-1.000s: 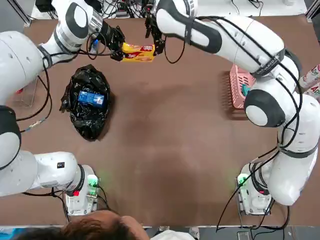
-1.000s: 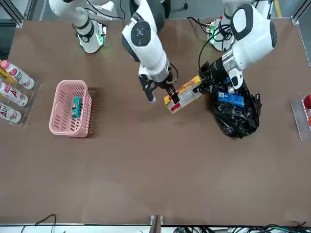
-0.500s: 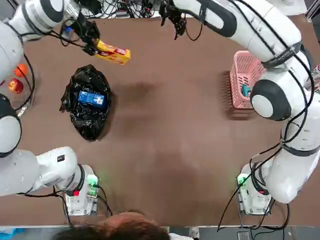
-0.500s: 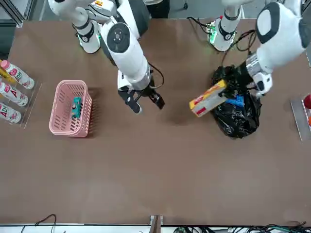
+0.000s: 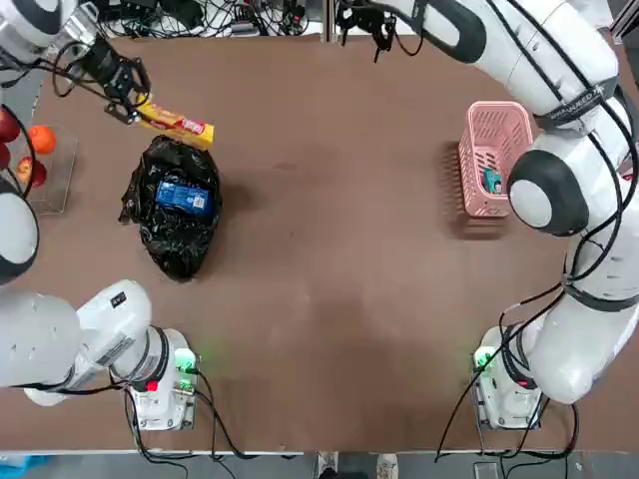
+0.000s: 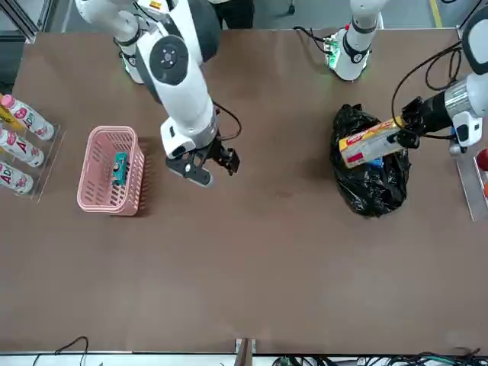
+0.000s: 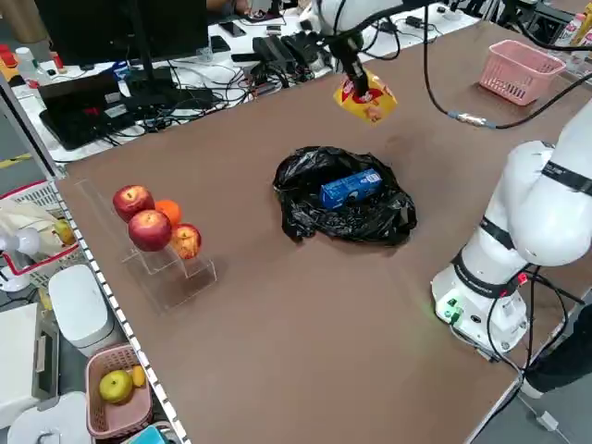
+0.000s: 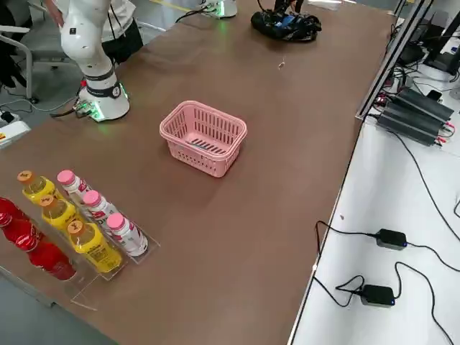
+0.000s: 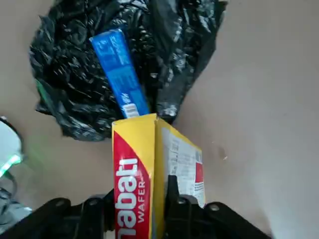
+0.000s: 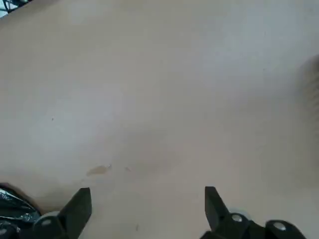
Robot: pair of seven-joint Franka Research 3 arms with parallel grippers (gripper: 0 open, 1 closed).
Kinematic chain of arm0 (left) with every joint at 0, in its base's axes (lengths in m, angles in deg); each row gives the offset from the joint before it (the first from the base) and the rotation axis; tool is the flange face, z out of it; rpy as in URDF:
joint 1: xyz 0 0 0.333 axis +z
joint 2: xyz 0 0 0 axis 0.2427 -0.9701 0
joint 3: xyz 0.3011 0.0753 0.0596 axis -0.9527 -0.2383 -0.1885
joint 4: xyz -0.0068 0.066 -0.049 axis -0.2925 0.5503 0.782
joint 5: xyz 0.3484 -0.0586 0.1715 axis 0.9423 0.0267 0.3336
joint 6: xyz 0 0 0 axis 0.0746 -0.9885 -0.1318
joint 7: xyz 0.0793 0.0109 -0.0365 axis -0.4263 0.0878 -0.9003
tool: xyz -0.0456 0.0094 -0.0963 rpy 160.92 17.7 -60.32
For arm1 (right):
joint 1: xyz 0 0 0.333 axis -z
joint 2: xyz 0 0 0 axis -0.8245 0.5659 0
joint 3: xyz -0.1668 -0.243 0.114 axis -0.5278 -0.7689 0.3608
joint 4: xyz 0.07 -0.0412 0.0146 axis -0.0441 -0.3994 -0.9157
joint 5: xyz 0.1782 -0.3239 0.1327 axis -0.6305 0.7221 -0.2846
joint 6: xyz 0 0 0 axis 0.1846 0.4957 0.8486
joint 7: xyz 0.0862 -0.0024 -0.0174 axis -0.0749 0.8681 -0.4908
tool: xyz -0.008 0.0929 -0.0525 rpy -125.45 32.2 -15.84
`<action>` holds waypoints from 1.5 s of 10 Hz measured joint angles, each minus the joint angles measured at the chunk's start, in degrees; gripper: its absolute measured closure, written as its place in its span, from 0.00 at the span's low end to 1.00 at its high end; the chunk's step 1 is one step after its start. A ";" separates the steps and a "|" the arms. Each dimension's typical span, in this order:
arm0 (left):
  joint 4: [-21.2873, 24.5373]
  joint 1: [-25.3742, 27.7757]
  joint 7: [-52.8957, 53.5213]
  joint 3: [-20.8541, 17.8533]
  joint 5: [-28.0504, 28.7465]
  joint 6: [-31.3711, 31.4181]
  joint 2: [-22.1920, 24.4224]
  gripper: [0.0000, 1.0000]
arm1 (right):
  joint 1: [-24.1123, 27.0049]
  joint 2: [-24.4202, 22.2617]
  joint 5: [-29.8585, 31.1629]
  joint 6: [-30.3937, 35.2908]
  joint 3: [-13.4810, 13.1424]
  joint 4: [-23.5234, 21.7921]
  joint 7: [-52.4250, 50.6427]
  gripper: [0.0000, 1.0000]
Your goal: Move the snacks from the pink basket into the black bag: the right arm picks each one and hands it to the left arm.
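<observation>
Yellow wafer packet [image 5: 176, 124] clamped by one end in left gripper [image 5: 128, 103], held just beyond the far rim of the black bag [image 5: 172, 205]; blue packet [image 5: 182, 196] already lying in the bag's mouth. Risk: released from here, likely to land on the bag's edge or bare table; long overhang may swing or slip in the grip. Right gripper [image 6: 204, 162] empty, fingers apart, between bag and pink basket [image 6: 110, 169]; teal packet [image 6: 119, 168] left inside. Brown table [image 5: 339, 259]; fruit rack [image 7: 155, 231] beside bag, bottles [image 8: 86, 223] beyond basket, cables [image 8: 392, 244] on side bench.
</observation>
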 joint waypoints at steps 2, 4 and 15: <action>0.13 6.06 11.91 -0.13 0.02 -1.56 -2.41 0.67 | 2.23 -0.51 0.04 2.06 -0.06 -0.08 -5.23 0.00; 0.10 8.19 17.37 -0.05 0.01 -1.58 -4.85 0.67 | 4.92 -1.19 0.06 2.59 -0.09 -1.05 -11.67 0.00; -1.45 -0.26 25.19 -17.65 -1.54 -2.92 -11.44 0.67 | 17.73 -16.27 4.21 -10.38 -0.33 -28.00 -42.95 0.00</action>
